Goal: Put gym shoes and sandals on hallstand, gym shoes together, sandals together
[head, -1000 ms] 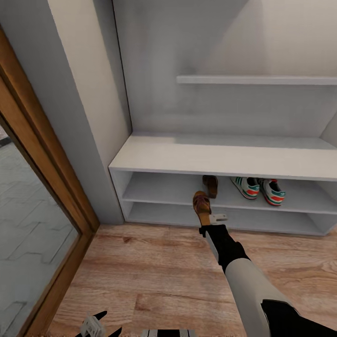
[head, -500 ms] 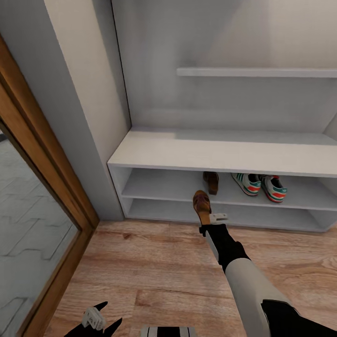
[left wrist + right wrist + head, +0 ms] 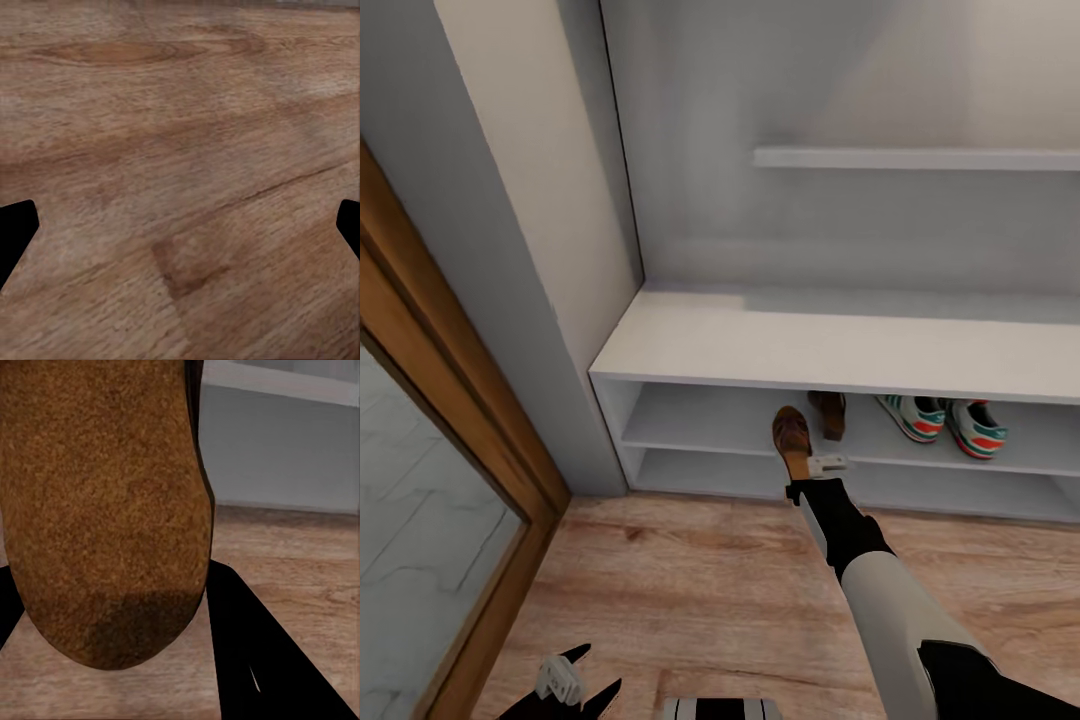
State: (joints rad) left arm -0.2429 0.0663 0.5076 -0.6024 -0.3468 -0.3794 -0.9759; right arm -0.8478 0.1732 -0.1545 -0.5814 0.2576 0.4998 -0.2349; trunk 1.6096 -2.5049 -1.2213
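Note:
My right gripper (image 3: 807, 462) is shut on one reddish-brown sandal (image 3: 791, 437), held off the corridor floor (image 3: 690, 570) with its toe at the front edge of the hallstand's (image 3: 830, 350) upper tier. In the right wrist view the sandal's brown sole (image 3: 105, 510) sits close to the camera beside a black finger (image 3: 255, 660). The other sandal (image 3: 828, 412) stands on that tier just to the right. Further right on the same tier, the two gym shoes (image 3: 915, 418) (image 3: 980, 428) sit side by side. My left gripper (image 3: 575, 682) hangs low over the floor, open and holding nothing (image 3: 180, 225).
A grey wall pillar (image 3: 550, 250) and a wooden door frame (image 3: 460, 400) close off the left side. The hallstand's lower tier (image 3: 710, 470) holds nothing that I can see. A staggered shelf (image 3: 910, 158) juts from the back panel above.
The whole view has shifted, so the rack sits further right and lower. The held sandal's toe is closer under the rack's top board. The left gripper shows slightly higher than one second ago.

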